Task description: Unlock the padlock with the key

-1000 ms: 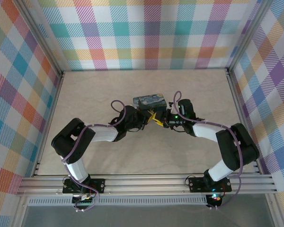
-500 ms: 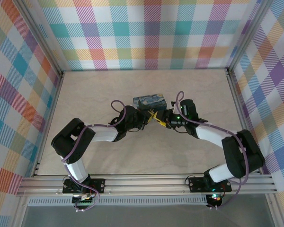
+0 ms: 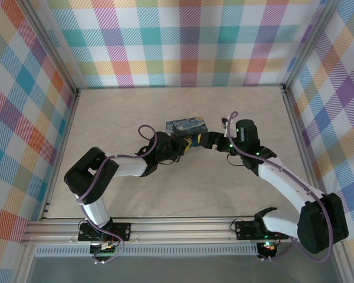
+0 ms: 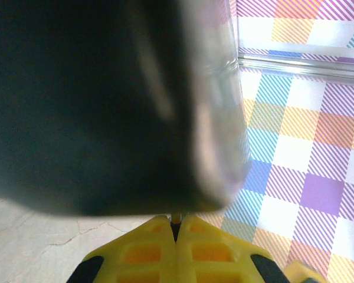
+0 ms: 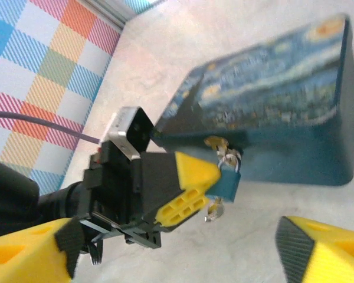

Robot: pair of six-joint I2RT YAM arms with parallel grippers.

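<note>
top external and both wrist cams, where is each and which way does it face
top external: above, behind the bases, looking down; both arms, left tool and right tool by the blue box.
left wrist: facing the plaid wall past a dark blur; its shut fingers.
right wrist: facing box and padlock; its open fingers.
shared: top and right wrist show box, left tool.

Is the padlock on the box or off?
On: in the right wrist view the padlock hangs from the latch on the box. Whether its shackle is open, cannot tell.
</note>
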